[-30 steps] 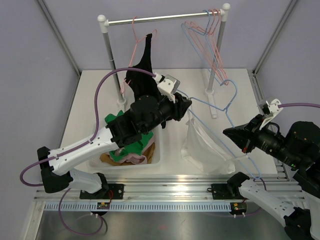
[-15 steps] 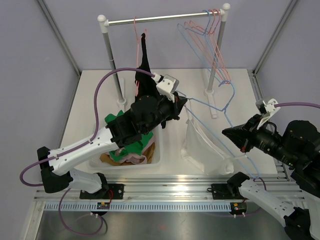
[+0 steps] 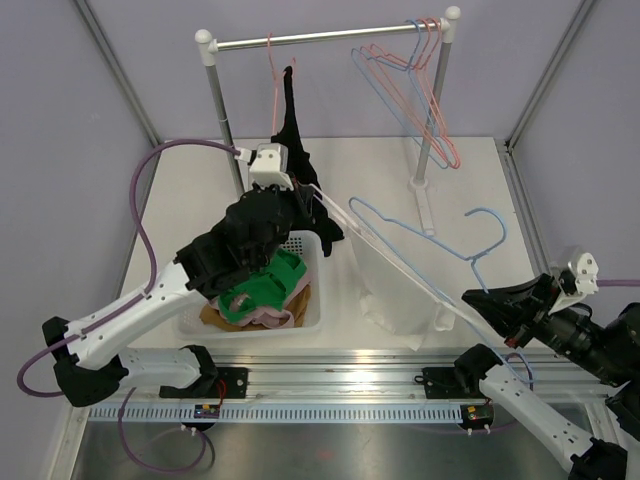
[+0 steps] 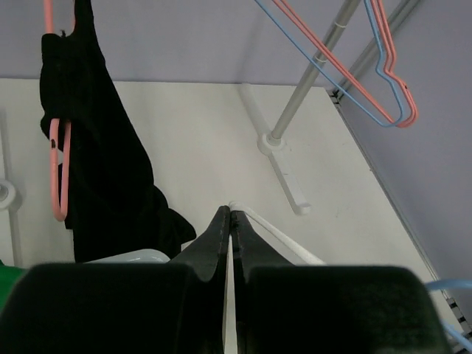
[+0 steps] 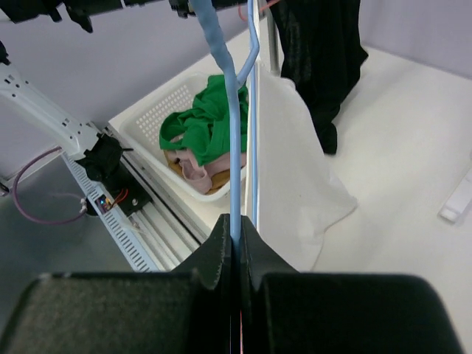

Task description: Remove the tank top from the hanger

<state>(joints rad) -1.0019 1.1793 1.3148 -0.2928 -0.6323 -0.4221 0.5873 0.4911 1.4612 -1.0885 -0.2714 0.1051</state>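
Note:
A white tank top [image 3: 395, 285] hangs from a blue wire hanger [image 3: 430, 237] over the middle of the table. My left gripper [image 3: 312, 190] is shut on the top's white strap [image 4: 274, 229], which runs out to the right from between the closed fingertips of the left gripper [image 4: 231, 214]. At the near right, my right gripper [image 3: 470, 297] is shut on the blue hanger [image 5: 234, 147] just below its hook. The tank top [image 5: 295, 162] drapes to the left of that wire, its hem lying on the table.
A white basket [image 3: 312, 305] with green, pink and tan clothes stands under my left arm. Behind it, a rack rod [image 3: 330, 37] carries a black garment [image 3: 290, 130] on a pink hanger and several empty hangers [image 3: 425, 90] at the right.
My left gripper closed on the strap and drew it back and to the left. The right arm pulled the hanger toward the near right, tilting it and stretching the tank top between both.

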